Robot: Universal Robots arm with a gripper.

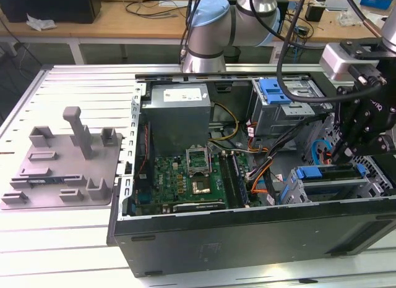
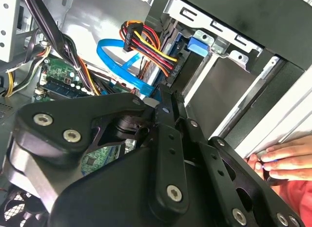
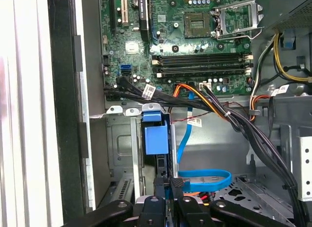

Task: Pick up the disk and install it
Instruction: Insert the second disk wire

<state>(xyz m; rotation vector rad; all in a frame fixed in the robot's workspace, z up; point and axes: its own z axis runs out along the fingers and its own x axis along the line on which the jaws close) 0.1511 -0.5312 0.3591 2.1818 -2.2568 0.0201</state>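
i hang inside the open computer case point(image 1: 247, 238), at its end toward the exterior view's right, with my gripper point(image 1: 341, 157) lowered onto the grey drive cage point(image 1: 365, 189) in that corner. the disk point(image 1: 331, 172), its blue carrier frame showing, sits on edge in the cage's slot, and in the first wrist view my jaws are drawn together, clamped on its near edge, the blue frame point(image 3: 156, 137) reaching away from my fingers point(image 3: 176, 184). a blue data cable point(image 3: 204, 178) loops just beside it over the case floor. the motherboard point(image 1: 185, 177) lies in the case's middle. in the second wrist view a person's hands hold a small dark object beyond the case
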